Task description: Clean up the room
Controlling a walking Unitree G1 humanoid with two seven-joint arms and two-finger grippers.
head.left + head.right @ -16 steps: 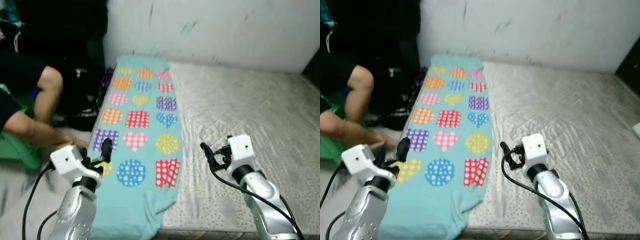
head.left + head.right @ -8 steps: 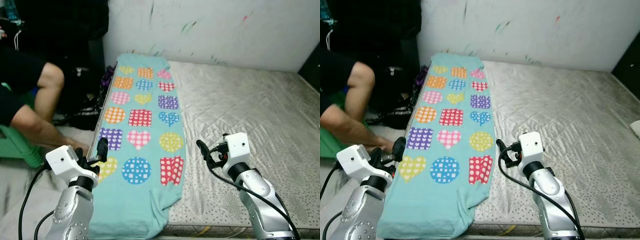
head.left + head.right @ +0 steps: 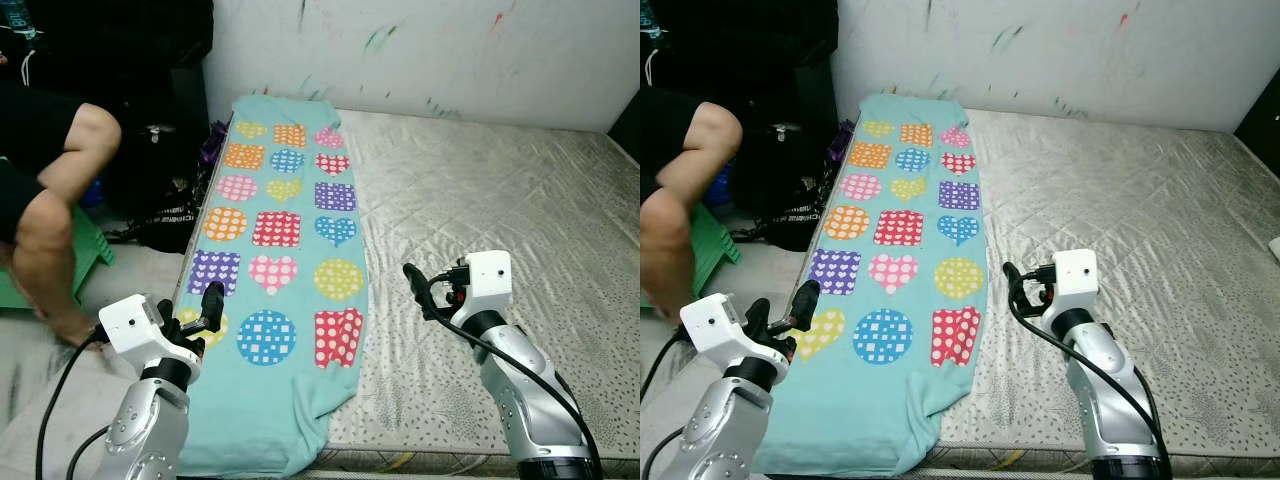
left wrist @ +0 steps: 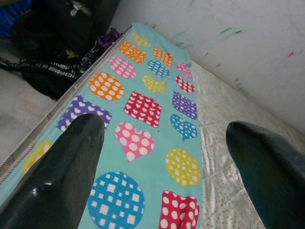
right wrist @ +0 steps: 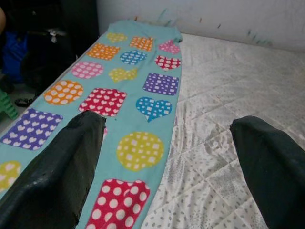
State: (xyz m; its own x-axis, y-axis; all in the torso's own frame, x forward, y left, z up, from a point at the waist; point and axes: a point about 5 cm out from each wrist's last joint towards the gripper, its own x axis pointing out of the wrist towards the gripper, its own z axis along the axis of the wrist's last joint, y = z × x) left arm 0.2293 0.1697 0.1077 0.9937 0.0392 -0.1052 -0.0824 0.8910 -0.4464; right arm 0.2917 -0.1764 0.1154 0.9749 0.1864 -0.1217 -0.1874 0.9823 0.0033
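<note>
Raised since before, both tools (image 3: pixel 212 300) (image 3: pixel 412 285) hover open.

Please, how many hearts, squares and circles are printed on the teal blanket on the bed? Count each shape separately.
Shapes on the teal blanket:
Hearts: 7
Squares: 6
Circles: 5
Total: 18

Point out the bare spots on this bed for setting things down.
The mattress is bare from the patterned teal blanket across to its far side, back to the wall. The blanket's strip is covered, and bags crowd the floor beside it.
</note>
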